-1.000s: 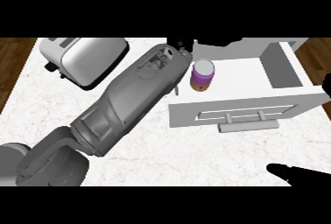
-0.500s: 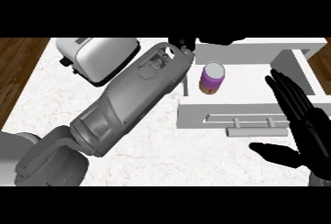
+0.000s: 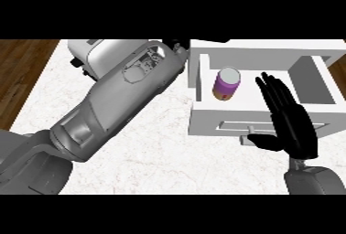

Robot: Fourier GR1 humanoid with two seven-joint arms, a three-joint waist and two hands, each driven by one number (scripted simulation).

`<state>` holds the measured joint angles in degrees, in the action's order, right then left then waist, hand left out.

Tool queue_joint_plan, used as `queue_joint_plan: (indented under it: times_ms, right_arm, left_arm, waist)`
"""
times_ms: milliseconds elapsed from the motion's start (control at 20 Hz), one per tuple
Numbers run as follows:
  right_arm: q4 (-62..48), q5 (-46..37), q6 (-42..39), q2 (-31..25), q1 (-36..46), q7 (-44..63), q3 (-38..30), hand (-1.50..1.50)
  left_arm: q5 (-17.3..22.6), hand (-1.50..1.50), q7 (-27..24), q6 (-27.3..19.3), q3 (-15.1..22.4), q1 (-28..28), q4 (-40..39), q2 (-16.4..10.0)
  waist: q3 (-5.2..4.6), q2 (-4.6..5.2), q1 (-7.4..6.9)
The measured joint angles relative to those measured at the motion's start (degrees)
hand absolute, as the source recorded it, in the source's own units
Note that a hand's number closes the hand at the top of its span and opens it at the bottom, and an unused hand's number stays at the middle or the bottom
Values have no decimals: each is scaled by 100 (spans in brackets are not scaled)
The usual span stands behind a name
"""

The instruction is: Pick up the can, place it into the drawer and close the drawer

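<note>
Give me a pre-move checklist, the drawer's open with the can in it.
1. Can upright inside the drawer: ok.
2. Drawer open, front panel towards the robot: ok.
3. Right hand open, holding nothing: ok.
4. Right hand over the drawer front, placed to push: ok; contact with the panel: cannot tell.
5. Left forearm apart from the drawer's left wall: cannot tell.
</note>
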<state>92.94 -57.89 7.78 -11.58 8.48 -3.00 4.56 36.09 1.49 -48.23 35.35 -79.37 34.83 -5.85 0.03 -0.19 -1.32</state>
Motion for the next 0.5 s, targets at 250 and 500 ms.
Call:
queue_joint_plan:
  times_ms: [250, 500]
  right_arm:
    - [-1049, -321, 585, 100, 645, -88, -220, -150]
    - [-1957, -584, 1122, 89, 1151, -304, -391, -150]
  left_arm:
    - [-183, -150, 481, 9, 63, 197, 647, -494]
    - [-294, -150, 794, 126, 74, 476, 1223, -937]
  waist:
    - [-55, -51, -39]
    - [-117, -91, -87]
